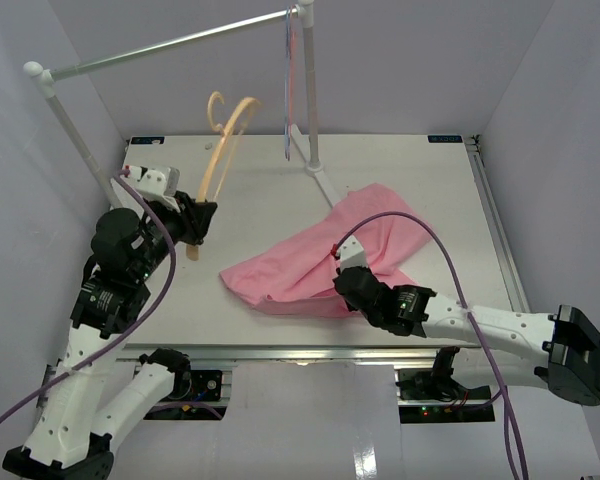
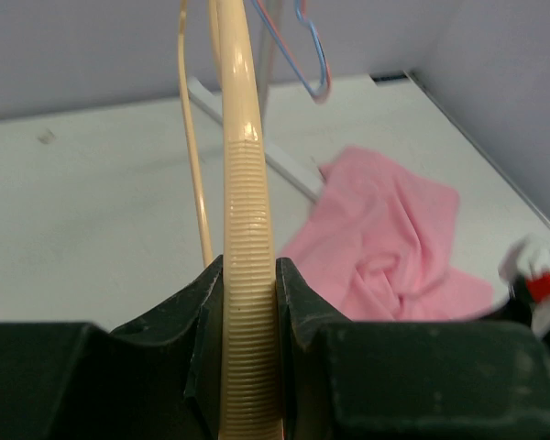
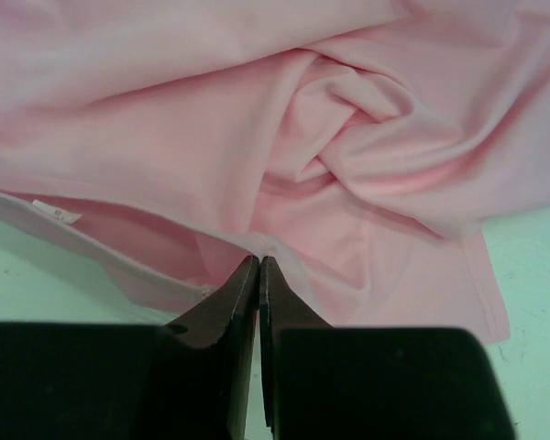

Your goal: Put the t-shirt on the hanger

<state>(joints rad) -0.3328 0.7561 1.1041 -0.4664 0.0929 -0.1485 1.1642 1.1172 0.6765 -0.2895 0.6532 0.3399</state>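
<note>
Pink t-shirt (image 1: 315, 262) crumpled in twisted folds, tan ribbed hanger (image 2: 241, 183) clamped in left gripper (image 1: 201, 223), right gripper (image 3: 258, 268) clenched at hem

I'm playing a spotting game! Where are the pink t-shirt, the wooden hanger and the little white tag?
t-shirt (image 1: 300, 268), top view, middle of the cloth.
hanger (image 2: 246, 229), left wrist view, its ribbed arm.
white tag (image 3: 57, 213), right wrist view, middle of the tag.

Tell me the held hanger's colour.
Pale tan hanger, ribbed where gripped; clearest in left wrist view.
</note>
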